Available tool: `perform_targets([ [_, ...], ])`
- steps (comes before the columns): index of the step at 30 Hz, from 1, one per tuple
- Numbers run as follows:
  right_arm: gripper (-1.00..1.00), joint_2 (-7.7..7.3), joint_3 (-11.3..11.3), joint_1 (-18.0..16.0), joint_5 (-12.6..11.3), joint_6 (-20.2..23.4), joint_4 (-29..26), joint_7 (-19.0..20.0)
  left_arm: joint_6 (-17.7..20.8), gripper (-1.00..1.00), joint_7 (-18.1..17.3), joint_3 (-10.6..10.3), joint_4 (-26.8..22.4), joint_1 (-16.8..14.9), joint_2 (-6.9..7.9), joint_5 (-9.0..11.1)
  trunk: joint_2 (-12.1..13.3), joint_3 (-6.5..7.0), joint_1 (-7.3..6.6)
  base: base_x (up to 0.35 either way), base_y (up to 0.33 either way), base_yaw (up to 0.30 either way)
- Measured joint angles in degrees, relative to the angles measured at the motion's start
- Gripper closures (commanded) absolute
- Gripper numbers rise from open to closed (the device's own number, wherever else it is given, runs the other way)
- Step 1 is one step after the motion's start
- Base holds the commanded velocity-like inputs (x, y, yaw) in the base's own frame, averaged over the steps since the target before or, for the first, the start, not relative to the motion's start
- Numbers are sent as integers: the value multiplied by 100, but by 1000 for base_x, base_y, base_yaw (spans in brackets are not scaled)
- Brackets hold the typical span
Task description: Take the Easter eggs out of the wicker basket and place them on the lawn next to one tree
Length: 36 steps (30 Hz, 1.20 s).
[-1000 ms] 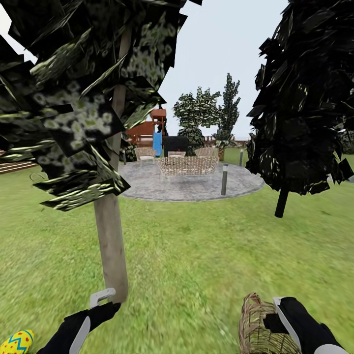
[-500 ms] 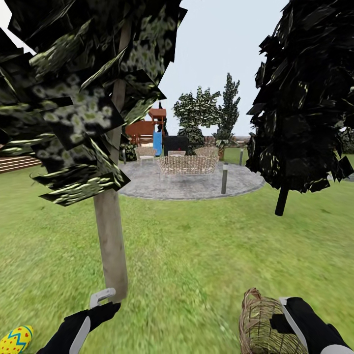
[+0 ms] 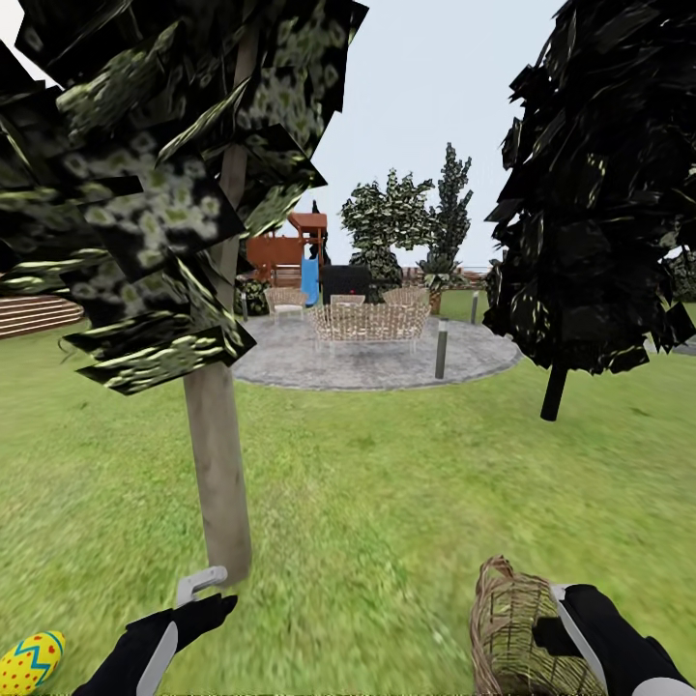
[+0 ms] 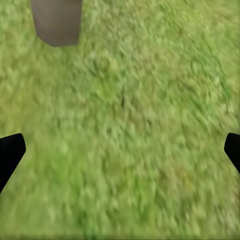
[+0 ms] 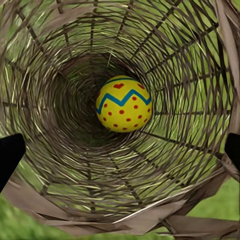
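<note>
One Easter egg point(image 5: 123, 103), yellow with a blue zigzag and red dots, lies deep inside the wicker basket point(image 5: 60, 165). The basket point(image 3: 512, 643) stands on the lawn point(image 3: 387, 503) at the lower right of the head view. My right gripper point(image 3: 556, 633) hovers at its mouth, open, with nothing between its fingers. Another egg point(image 3: 29, 660) rests on the grass at the lower left, near the pale trunk of the tree point(image 3: 217, 464). Just short of that trunk's base point(image 4: 56, 22), my left gripper point(image 3: 184, 619) hangs open and empty over grass.
A dark-leaved tree with a thin trunk point(image 3: 554, 391) stands to the right. Beyond lie a grey round patio point(image 3: 377, 362) with woven chairs point(image 3: 372, 324), a short post point(image 3: 441, 350), a wooden playset point(image 3: 290, 251) and more trees. Open grass stretches between the two near trees.
The head view has shifted a little. My right gripper has edged slightly to the right over the basket. The left arm and the egg on the grass have kept their places.
</note>
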Motion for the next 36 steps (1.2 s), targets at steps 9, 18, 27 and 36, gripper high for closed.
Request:
perform_targets([
  [9,-100,7,7,0,0,0,0,0,1,-100,0,0,0,0,0,0,-361,-162,198,0,0,0],
  [18,-100,12,8,0,0,0,0,0,-2,-100,0,-7,86,0,0,0,-722,-323,396,0,0,0],
  [27,-100,17,8,0,0,0,0,0,-2,-100,0,-9,114,-1,0,0,-1083,-485,593,0,0,0],
  [36,-100,18,8,0,0,0,0,0,-2,-100,0,-9,119,0,0,1,-1444,-646,791,0,0,0],
])
